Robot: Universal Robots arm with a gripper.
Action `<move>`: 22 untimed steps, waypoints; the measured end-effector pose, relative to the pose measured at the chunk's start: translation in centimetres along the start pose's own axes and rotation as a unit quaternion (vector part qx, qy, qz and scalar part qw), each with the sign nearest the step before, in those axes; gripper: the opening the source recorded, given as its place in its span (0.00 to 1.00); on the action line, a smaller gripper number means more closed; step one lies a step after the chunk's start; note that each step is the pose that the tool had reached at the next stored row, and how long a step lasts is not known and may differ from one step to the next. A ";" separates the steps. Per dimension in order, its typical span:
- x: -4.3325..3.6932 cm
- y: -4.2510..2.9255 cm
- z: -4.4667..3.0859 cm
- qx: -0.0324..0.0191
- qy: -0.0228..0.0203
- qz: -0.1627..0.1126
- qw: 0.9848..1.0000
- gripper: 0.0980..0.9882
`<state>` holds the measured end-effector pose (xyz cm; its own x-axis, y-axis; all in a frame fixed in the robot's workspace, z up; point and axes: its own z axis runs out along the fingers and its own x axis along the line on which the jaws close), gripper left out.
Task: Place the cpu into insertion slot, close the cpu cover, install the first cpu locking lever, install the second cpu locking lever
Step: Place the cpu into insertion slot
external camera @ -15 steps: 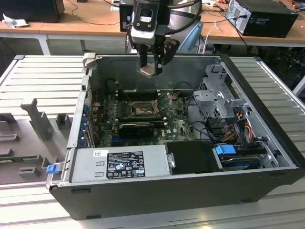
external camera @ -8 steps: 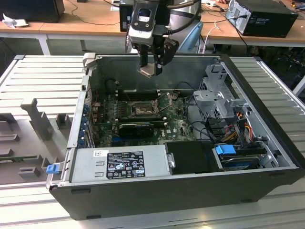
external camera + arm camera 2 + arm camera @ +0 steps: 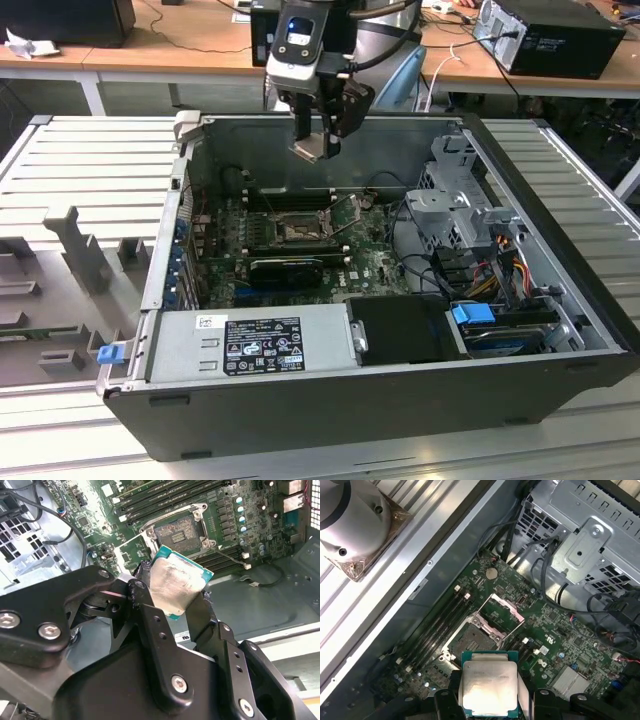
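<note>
While the end effector [image 3: 175,594] hovers clamped on the chip [image 3: 489,686], placing it needs squaring with the socket [image 3: 472,641].

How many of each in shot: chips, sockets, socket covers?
Chip: 1, gripped in the hand
Socket: 1, nothing in it yet
Socket cover: 1, flipped open
Total: 3
</note>
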<state>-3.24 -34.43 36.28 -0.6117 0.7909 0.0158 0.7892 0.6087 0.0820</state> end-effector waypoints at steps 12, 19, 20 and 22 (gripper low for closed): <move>0.00 0.00 0.00 -0.001 -0.004 0.046 0.999 0.48; 0.00 0.00 0.00 -0.001 -0.006 0.074 0.997 0.48; 0.00 0.00 0.00 -0.001 -0.007 0.080 0.997 0.48; 0.00 0.00 0.00 -0.001 -0.007 0.089 0.996 0.48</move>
<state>-3.24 -34.43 36.28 -0.4617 0.8869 0.0157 0.8846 0.4590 0.0820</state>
